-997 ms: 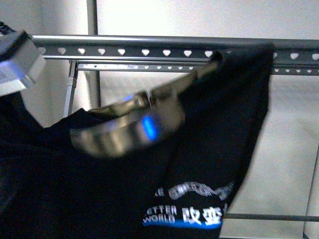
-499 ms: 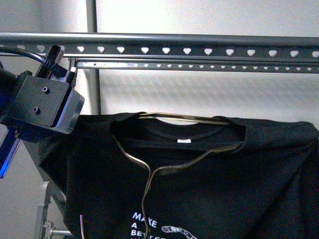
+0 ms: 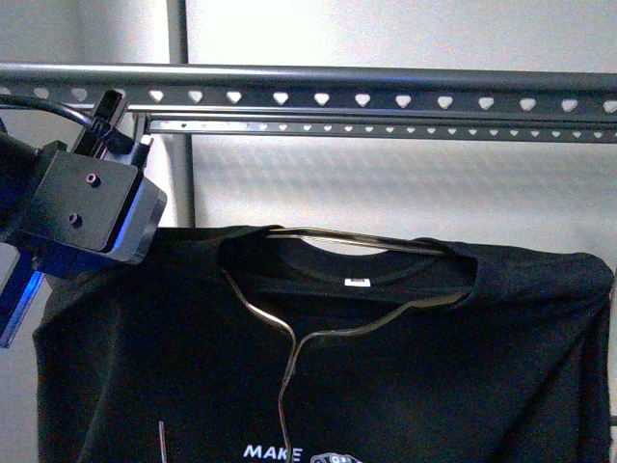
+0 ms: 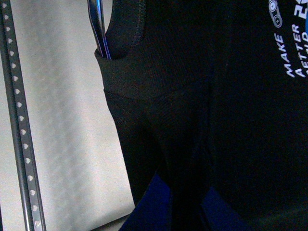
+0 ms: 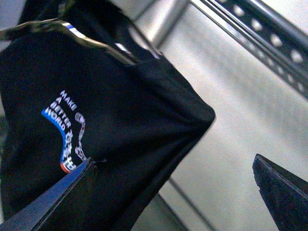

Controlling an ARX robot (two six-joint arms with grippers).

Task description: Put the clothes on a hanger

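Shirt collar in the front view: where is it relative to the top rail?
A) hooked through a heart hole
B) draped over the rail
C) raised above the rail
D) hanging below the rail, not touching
D: the collar of the shirt sits below the rail, with a gap between them.

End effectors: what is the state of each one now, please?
Left end effector: closed on the T-shirt.
Right end effector: open, holding nothing.

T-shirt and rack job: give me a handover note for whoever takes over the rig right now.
Left gripper: shut on T-shirt fabric.
Right gripper: open, beside the shirt.
T-shirt is spread over a wire hanger, below the top rail of the rack, not touching it.
Done: shirt on wire hanger, raised near the rail.
Left: hang it on the rail, release.
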